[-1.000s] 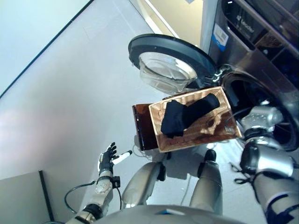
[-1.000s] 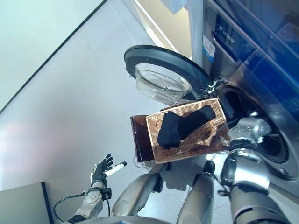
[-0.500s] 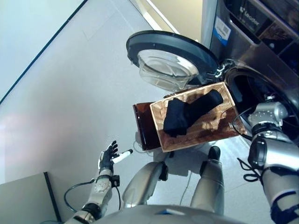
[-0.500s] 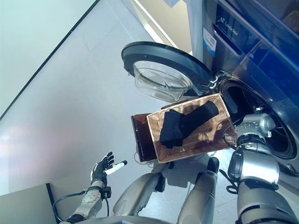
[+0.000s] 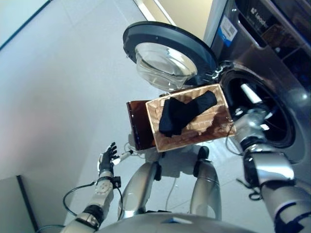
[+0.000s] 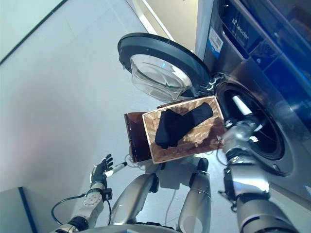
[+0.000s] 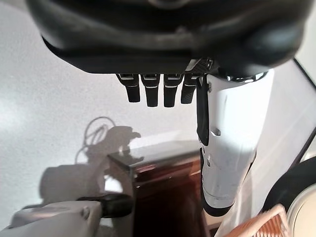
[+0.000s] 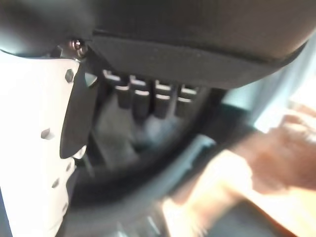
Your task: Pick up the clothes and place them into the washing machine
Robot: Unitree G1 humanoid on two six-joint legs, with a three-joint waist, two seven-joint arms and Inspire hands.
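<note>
Black clothes (image 5: 181, 112) lie in a heap in a wicker basket (image 5: 214, 127), which rests on a brown stand (image 5: 137, 124). Right beside it is the washing machine (image 5: 272, 43), with its round door (image 5: 165, 53) swung wide open and the dark drum opening (image 5: 265, 119) showing. My right hand (image 5: 247, 117) hangs at the basket's right edge, in front of the drum opening. In its wrist view the fingers (image 8: 148, 96) are straight and hold nothing. My left hand (image 5: 108, 156) is open low on the left, over the floor, well away from the basket.
Grey tiled floor (image 5: 63, 87) stretches to the left of the stand. A yellow wall (image 5: 187, 12) rises behind the machine. A grey panel corner (image 5: 12, 204) sits at the lower left.
The camera has shifted, so the whole scene sits further left. My right hand has come closer to the basket's right edge. The clothes and my left hand stay as they were.
</note>
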